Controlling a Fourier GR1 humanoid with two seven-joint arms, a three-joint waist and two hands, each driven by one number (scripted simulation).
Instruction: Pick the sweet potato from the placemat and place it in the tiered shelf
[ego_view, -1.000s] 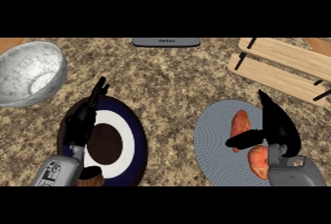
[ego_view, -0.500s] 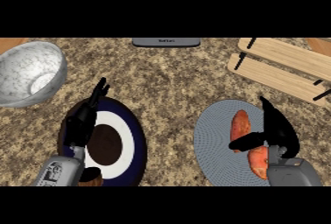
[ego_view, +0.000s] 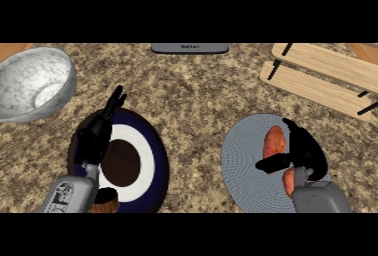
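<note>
Sweet potato (ego_view: 275, 142) lies on grey round placemat (ego_view: 244, 160), near counter's front right corner. Right hand (ego_view: 303, 152) over it, still open, thumb across its near end and fingers off to its right, apparently moving in to grasp. Tiered shelf (ego_view: 321, 77) waits at back right corner. Left hand (ego_view: 96, 137) rests open, fingers straight, over dark plate (ego_view: 151, 160), front left.

One head-mounted view, steeply down and close over the counter (ego_view: 199, 90), forearms at its lower edge.
</note>
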